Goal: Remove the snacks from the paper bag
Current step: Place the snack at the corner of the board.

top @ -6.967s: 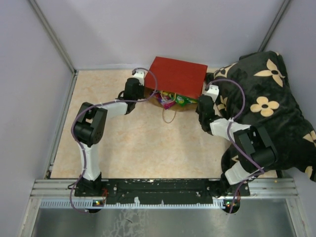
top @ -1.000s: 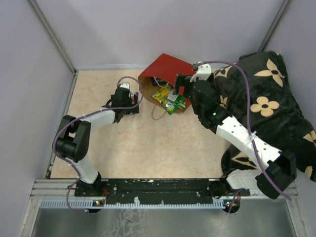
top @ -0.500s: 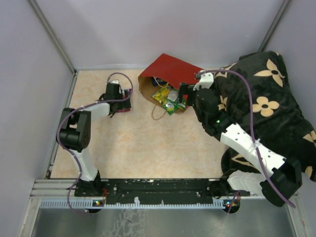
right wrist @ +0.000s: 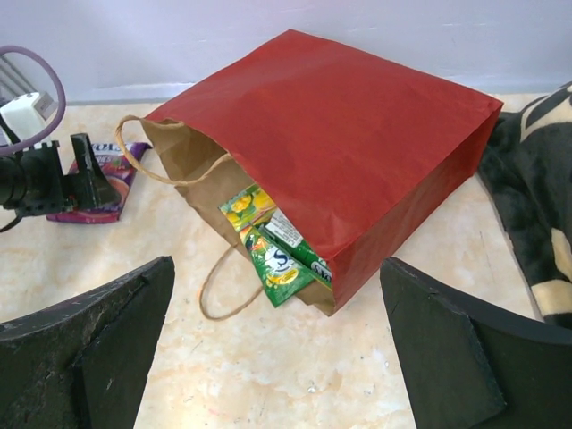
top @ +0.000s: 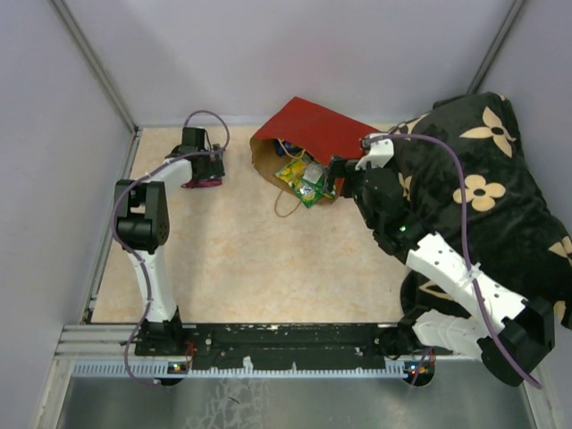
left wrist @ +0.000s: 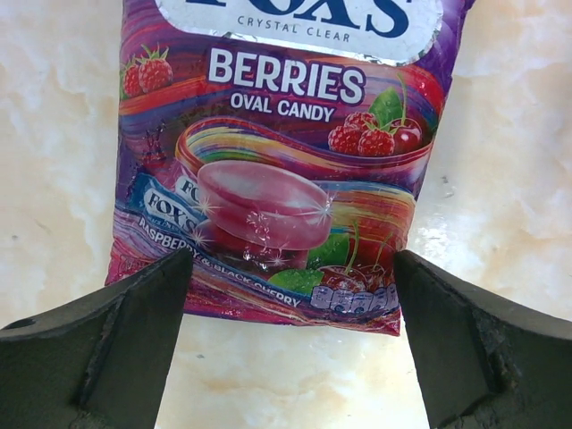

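While the red paper bag [top: 315,132] lay on its side at the far end of the marbled beige worktop [top: 250,259], its brown kraft mouth gaped toward the near edge. Glossy green and yellow candy packets [right wrist: 273,259] poked out of it, partly tucked under the upper wall. Thin tan twine handles [right wrist: 219,295] curled in loops at the opening. A flat purple candy packet [left wrist: 281,170], shiny and printed with berries, lay on the worktop well to the left of the bag. The left gripper [left wrist: 290,286] hung over that packet's lower edge, its dark jaws spread wide and pinching nothing. The right gripper [right wrist: 273,277] faced the bag's mouth from near it, jaws likewise spread wide and empty. A soft black flowered cushion [top: 483,179] lay just beside the bag's right end.
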Robot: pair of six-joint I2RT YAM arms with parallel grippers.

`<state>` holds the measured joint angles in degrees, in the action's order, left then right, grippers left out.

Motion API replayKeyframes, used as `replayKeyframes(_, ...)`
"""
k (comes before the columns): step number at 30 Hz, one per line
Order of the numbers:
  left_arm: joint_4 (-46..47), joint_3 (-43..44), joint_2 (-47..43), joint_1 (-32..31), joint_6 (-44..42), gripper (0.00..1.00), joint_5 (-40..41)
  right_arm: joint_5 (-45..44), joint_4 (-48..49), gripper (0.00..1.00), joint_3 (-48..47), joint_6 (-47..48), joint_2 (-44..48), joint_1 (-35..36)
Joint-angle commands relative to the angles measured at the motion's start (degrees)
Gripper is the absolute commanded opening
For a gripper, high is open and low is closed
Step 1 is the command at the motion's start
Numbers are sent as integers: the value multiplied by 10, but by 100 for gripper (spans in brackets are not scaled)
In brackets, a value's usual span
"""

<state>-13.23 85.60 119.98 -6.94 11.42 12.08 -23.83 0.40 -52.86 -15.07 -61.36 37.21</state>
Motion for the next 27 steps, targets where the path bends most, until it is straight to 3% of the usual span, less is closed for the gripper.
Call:
replayKeyframes(1, -10, 20, 13, 9, -43, 100, -4, 17, 15, 99, 16, -15, 18, -2)
replayKeyframes(11, -71, 194, 120, 55, -115, 99, -6, 106, 13, 99, 120, -101, 120, -2)
replayKeyframes(19, -91, 225, 176, 131, -103, 99, -16, 71, -15, 99, 140, -97, 198, -2)
replayKeyframes(27, -95, 232, 193, 164, -156, 99, 16, 94, 1, 99, 142, -105, 159, -2)
